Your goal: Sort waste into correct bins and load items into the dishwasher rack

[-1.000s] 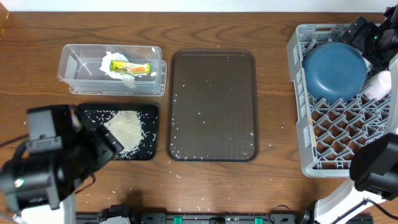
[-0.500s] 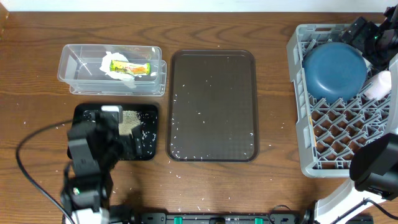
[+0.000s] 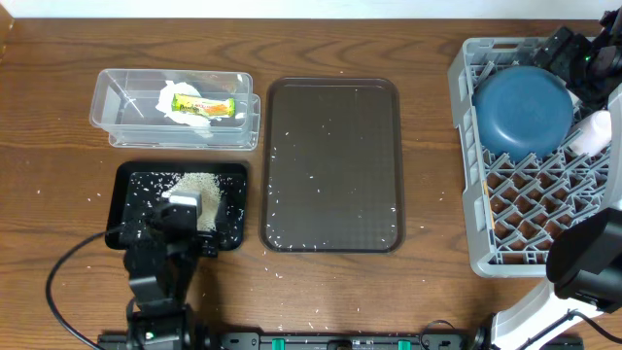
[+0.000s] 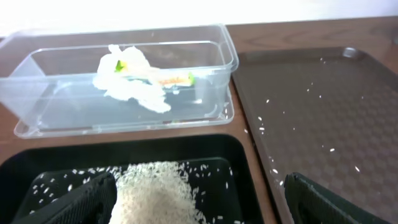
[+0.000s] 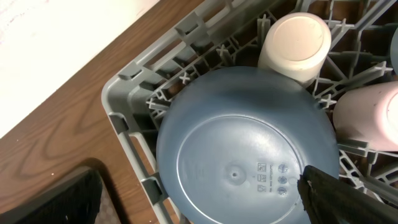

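The loose white rice grains point(image 3: 199, 190) lie heaped in the shallow black rectangular tray point(image 3: 120, 194), with the crumpled white tissue point(image 3: 171, 97) and yellow-green snack wrapper point(image 3: 204, 105) in the clear plastic tub point(image 3: 117, 112) behind it. The big dark-blue bowl point(image 3: 522, 107) sits upside down in the grey plastic rack point(image 3: 466, 175). The left gripper point(image 4: 199, 188) hangs over the rice and the right gripper point(image 5: 196, 183) over the bowl, both wide open and empty.
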Robot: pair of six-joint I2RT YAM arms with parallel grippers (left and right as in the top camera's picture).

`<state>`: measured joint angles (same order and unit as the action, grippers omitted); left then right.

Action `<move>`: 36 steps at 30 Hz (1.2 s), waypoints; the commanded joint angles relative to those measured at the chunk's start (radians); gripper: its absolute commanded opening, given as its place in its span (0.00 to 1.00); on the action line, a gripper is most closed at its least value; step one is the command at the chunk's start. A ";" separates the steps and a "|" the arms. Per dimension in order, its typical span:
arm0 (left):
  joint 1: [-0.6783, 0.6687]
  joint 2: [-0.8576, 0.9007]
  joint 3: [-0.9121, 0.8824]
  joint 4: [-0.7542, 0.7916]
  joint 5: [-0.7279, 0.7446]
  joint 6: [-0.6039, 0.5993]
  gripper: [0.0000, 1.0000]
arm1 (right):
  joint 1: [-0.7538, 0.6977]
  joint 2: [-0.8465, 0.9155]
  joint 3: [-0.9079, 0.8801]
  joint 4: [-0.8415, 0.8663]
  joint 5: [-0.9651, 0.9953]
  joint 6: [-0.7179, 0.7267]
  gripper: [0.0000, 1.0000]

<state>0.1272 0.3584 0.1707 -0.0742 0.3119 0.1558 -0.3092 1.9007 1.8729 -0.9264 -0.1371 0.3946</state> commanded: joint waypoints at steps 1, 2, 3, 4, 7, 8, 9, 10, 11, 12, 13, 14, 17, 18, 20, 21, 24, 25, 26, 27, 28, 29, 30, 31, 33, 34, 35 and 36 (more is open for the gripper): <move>-0.034 -0.057 -0.058 0.061 -0.012 0.009 0.89 | -0.004 -0.019 0.016 -0.002 0.006 0.009 0.99; -0.048 -0.074 -0.074 0.076 -0.031 0.009 0.89 | -0.004 -0.019 0.016 -0.002 0.006 0.009 0.99; -0.061 -0.089 -0.087 0.082 -0.053 0.009 0.89 | -0.004 -0.019 0.016 -0.002 0.006 0.009 0.99; -0.073 -0.103 -0.098 0.084 -0.076 0.009 0.89 | -0.004 -0.019 0.016 -0.002 0.006 0.009 0.99; -0.102 -0.153 -0.124 0.083 -0.124 0.009 0.89 | -0.004 -0.019 0.016 -0.002 0.006 0.009 0.99; -0.107 -0.171 -0.132 0.084 -0.130 0.009 0.89 | -0.004 -0.019 0.016 -0.002 0.006 0.009 0.99; -0.107 -0.187 -0.139 0.084 -0.132 0.009 0.89 | -0.004 -0.019 0.016 -0.002 0.006 0.009 0.99; -0.107 -0.206 -0.148 0.084 -0.135 0.009 0.89 | -0.004 -0.019 0.016 -0.002 0.006 0.009 0.99; -0.107 -0.221 -0.156 0.083 -0.141 0.008 0.89 | -0.004 -0.019 0.016 -0.002 0.006 0.009 0.99; -0.107 -0.243 -0.168 0.082 -0.142 0.009 0.89 | -0.004 -0.019 0.016 -0.002 0.006 0.009 0.99; -0.106 -0.266 -0.167 0.057 -0.143 0.009 0.89 | -0.004 -0.019 0.016 -0.002 0.006 0.009 0.99; -0.106 -0.286 -0.167 0.049 -0.145 0.009 0.89 | -0.004 -0.019 0.016 -0.002 0.006 0.009 0.99; -0.106 -0.350 -0.167 0.037 -0.145 0.009 0.89 | -0.004 -0.019 0.016 -0.002 0.006 0.009 0.99; -0.106 -0.357 -0.167 0.037 -0.150 0.010 0.89 | -0.004 -0.019 0.016 -0.002 0.006 0.009 0.99; -0.106 -0.357 -0.167 0.038 -0.153 0.009 0.89 | -0.004 -0.019 0.016 -0.002 0.006 0.009 0.99; -0.106 -0.357 -0.167 0.038 -0.153 0.010 0.89 | -0.004 -0.019 0.016 -0.002 0.006 0.009 0.99; -0.106 -0.357 -0.167 0.033 -0.168 0.009 0.89 | -0.004 -0.019 0.016 -0.002 0.006 0.009 0.99; -0.106 -0.357 -0.167 0.024 -0.178 0.009 0.89 | -0.004 -0.019 0.016 -0.002 0.006 0.009 0.99; -0.106 -0.357 -0.167 0.014 -0.191 0.008 0.89 | -0.004 -0.019 0.016 -0.002 0.006 0.009 0.99; -0.106 -0.357 -0.167 0.014 -0.193 0.008 0.89 | -0.004 -0.019 0.016 -0.002 0.006 0.009 0.99; -0.106 -0.357 -0.167 0.014 -0.193 0.008 0.89 | -0.004 -0.019 0.016 -0.002 0.006 0.009 0.99; -0.106 -0.357 -0.167 0.014 -0.193 0.008 0.89 | -0.004 -0.019 0.016 -0.002 0.006 0.009 0.99; -0.106 -0.357 -0.167 0.014 -0.193 0.008 0.89 | -0.004 -0.019 0.016 -0.002 0.006 0.009 0.99; -0.106 -0.357 -0.167 0.014 -0.193 0.008 0.89 | -0.004 -0.019 0.016 -0.002 0.006 0.009 0.99; -0.106 -0.354 -0.167 0.015 -0.193 0.008 0.89 | -0.004 -0.019 0.016 -0.002 0.006 0.009 0.99; -0.106 -0.354 -0.167 0.015 -0.193 0.008 0.89 | -0.004 -0.019 0.016 -0.002 0.006 0.009 0.99; -0.106 -0.354 -0.167 0.015 -0.193 0.008 0.89 | -0.004 -0.019 0.016 -0.002 0.006 0.009 0.99; -0.106 -0.354 -0.167 0.015 -0.193 0.008 0.89 | -0.004 -0.019 0.016 -0.002 0.006 0.009 0.99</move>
<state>0.0242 0.0109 0.0204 -0.0238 0.1238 0.1577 -0.3092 1.9007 1.8729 -0.9268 -0.1371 0.3946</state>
